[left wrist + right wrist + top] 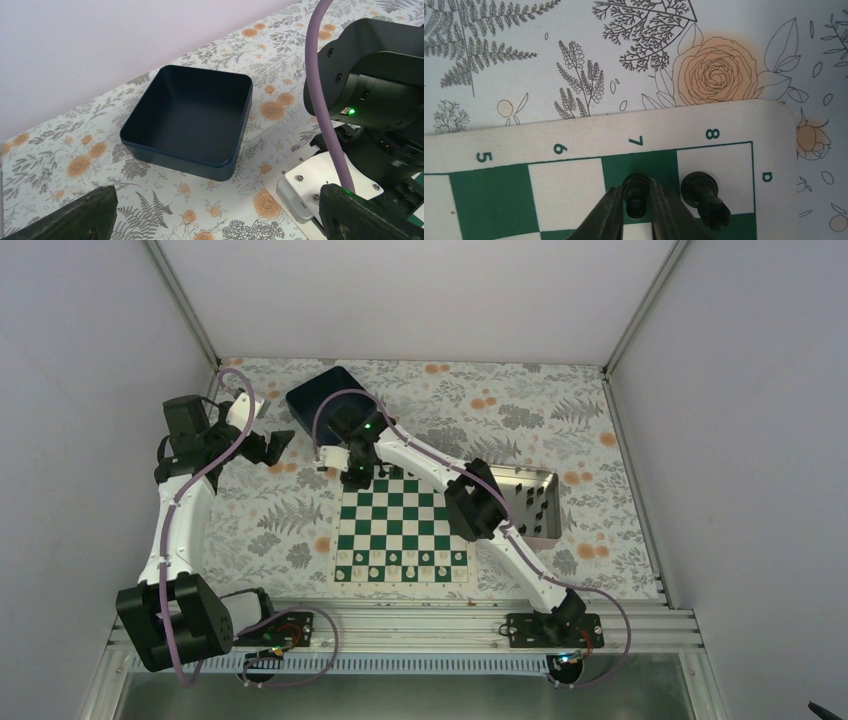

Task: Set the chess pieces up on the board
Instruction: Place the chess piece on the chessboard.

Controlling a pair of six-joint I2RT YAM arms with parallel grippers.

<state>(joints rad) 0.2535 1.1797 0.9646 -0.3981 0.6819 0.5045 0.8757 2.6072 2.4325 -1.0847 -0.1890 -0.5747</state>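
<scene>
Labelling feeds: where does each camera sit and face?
Top: above and behind, looking down at board, left arm, right arm.
Left wrist: low, facing bin; its fingers, right arm.
Right wrist: straight down on board corner; fingers flank a piece.
Shared: top and left wrist show bin; top and right wrist, board.
</scene>
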